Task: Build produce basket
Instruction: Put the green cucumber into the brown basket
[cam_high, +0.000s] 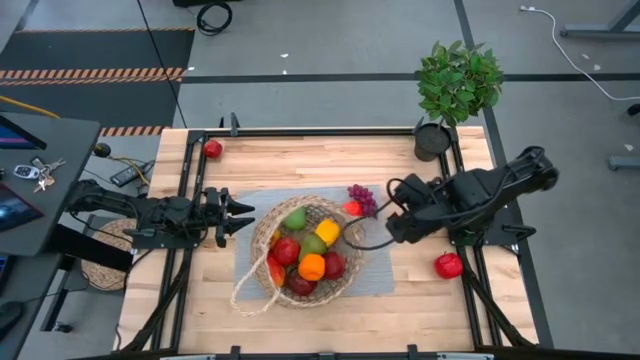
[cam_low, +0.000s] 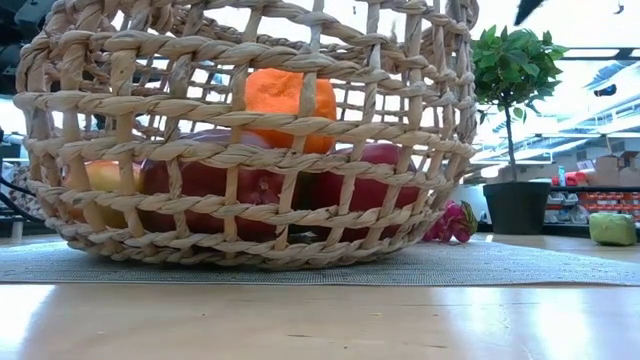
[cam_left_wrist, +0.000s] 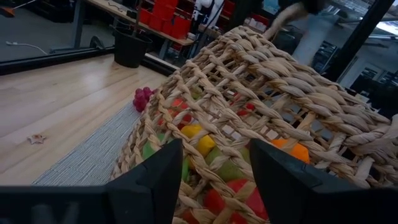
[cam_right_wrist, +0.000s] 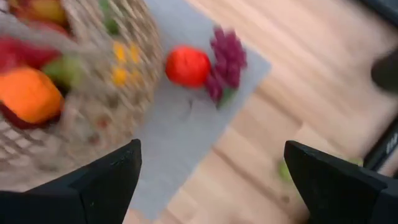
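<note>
Just past the wicker basket (cam_high: 305, 250) rim, on the potted-plant side, sit the purple grapes (cam_high: 361, 197) and a red-orange fruit (cam_high: 350, 208) touching them — the right tool (cam_high: 400, 212) hovers right beside them, fingers wide apart, so I'd say that arm takes them. Left tool (cam_high: 235, 215) is half open and empty at the basket's opposite side. Two red fruits lie farther out on the bench (cam_high: 200, 310).
</note>
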